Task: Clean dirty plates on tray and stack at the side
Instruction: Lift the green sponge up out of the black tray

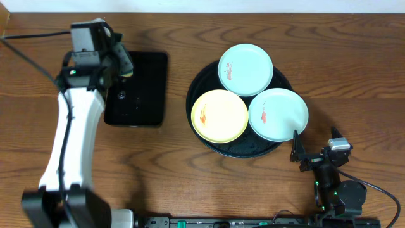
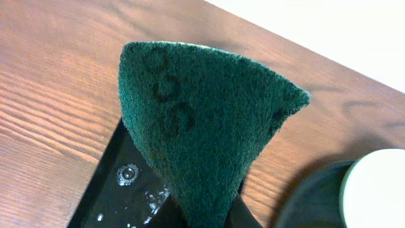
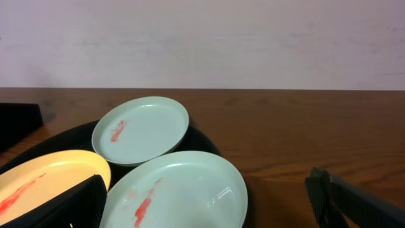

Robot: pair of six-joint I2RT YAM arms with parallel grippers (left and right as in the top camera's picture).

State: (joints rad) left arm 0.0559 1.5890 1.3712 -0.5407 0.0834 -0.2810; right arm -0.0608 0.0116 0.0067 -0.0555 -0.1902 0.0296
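The round black tray holds three plates, each with an orange-red smear: a mint plate at the back, a yellow plate front left, and a mint plate front right. My left gripper is shut on a green scouring pad above the rectangular tray, well left of the plates. My right gripper is open and empty, raised beside the front-right mint plate. The right wrist view also shows the back mint plate and the yellow plate.
A smaller rectangular black tray with water drops lies left of the round tray. Bare wood-grain tabletop lies right of the round tray and along the front.
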